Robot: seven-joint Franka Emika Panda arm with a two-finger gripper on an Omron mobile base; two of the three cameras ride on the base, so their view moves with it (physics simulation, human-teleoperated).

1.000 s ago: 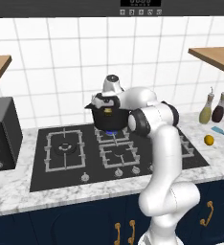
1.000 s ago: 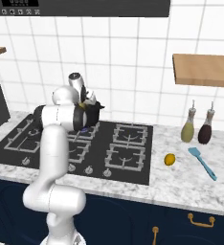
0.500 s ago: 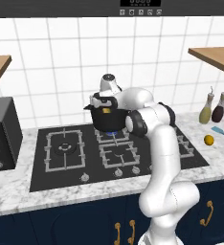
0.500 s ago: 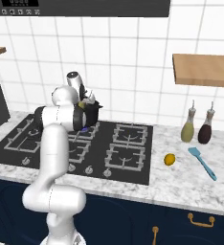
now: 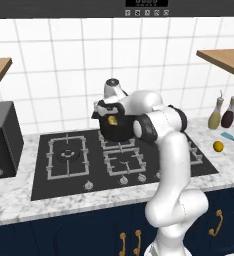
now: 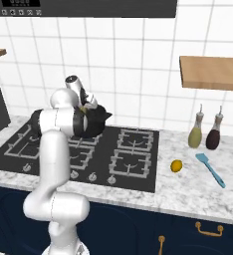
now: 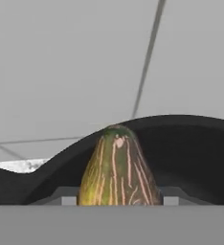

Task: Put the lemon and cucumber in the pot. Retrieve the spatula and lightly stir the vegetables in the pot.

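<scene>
Cucumber [image 7: 118,167]: yellowish-green w/ thin pale streaks running lengthwise, darker green at tapered tip w/ a small pale spot there. In hand view it sticks up from between the claw's fingers, tip toward the black rim of the pot [image 7: 190,143], white tiled wall behind. In left base view a small yellow bit of it [image 5: 111,120] shows at the claw [image 5: 110,119], right at the pot [image 5: 120,131] front-left side. So claw is clamped on the cucumber, jaws partway apart around it.

Pot: round, matte black, sits on rear burner of the black hob [image 5: 64,165], partly hidden by the arm's wrist in both base views; in right base view a dark handle/edge [image 6: 102,117] pokes out beside the arm.

Lemon [image 6: 176,166]: small round yellow-orange ball on the marble desk [image 6: 198,189] just right of the hob; also seen in left base view [image 5: 218,146]. Well apart from pot.

Spatula [image 6: 210,169]: slim teal, flat blade pointing toward wall, handle angled toward desk front, lying flat near lemon's right. Two bottles [image 6: 204,133] stand behind it by the wall.
</scene>
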